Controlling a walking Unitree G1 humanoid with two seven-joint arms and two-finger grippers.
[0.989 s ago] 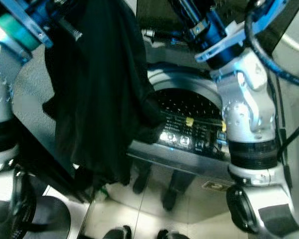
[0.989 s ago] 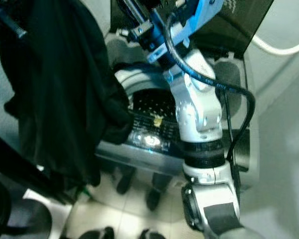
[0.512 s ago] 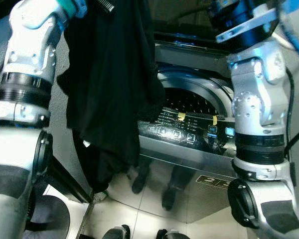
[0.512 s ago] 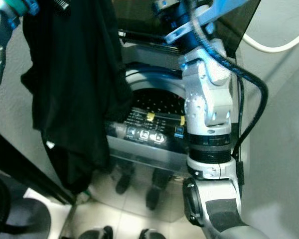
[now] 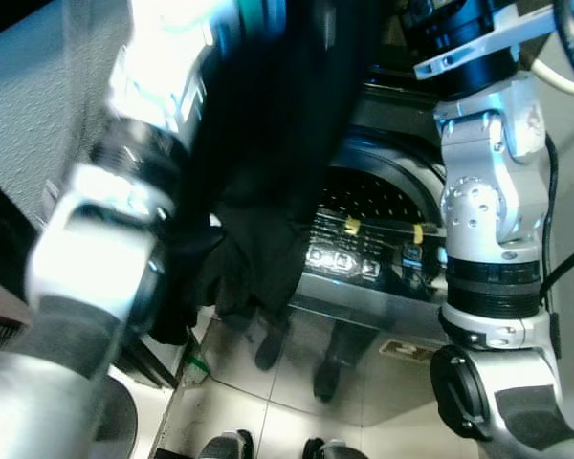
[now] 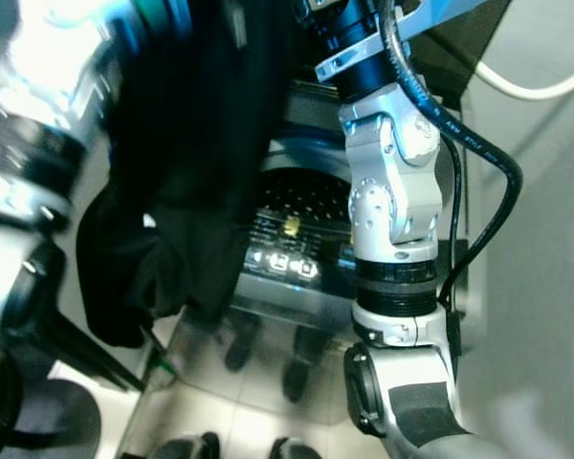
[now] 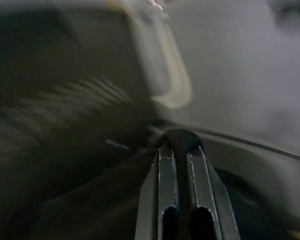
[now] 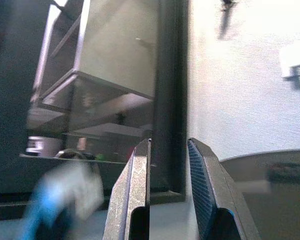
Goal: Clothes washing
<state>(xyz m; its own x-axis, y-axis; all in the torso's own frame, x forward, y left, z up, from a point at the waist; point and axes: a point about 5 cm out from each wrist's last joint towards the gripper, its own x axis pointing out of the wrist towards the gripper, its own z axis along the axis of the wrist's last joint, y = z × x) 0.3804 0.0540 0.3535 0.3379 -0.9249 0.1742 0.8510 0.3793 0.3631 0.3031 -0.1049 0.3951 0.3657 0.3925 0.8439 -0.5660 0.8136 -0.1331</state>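
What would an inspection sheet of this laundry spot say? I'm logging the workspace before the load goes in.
Surface: tiled floor, glossy, reflected in the washer.
Job's things: top-load washer, lid up, drum open; black garment hanging in front of it, above the floor.
Clutter: two yellow tags on the lit panel.
Grippers: left gripper shut on the garment; right gripper open, holding nothing, raised near the lid.
Cables: black cable along the right arm; white hose on the wall.
Surroundings: grey wall at left; view blurred there.
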